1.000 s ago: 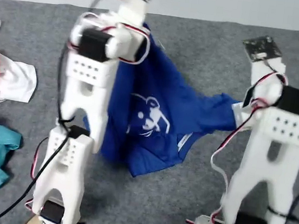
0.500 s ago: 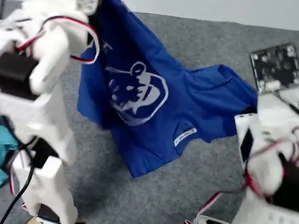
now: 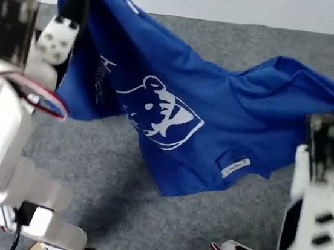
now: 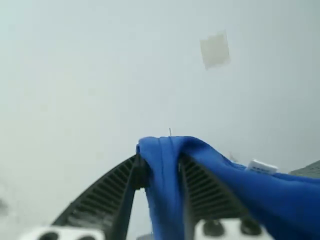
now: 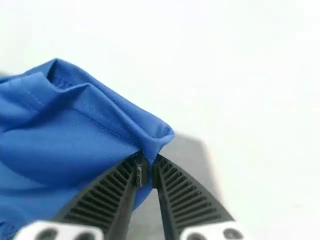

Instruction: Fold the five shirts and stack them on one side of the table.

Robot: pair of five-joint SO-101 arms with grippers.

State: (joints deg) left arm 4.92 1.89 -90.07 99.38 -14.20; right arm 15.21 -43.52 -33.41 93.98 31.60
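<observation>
Hoists the blue shirt well above the table, higher and wider than a second ago, pinched tight in left gripper and right gripper, seemingly for spreading flat.

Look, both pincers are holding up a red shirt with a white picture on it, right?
Not quite. The shirt is blue, not red, as the high view shows. The rest is right: the left pincer and the right pincer are each shut on an edge of it and hold it up, and it has a white picture on it.
</observation>
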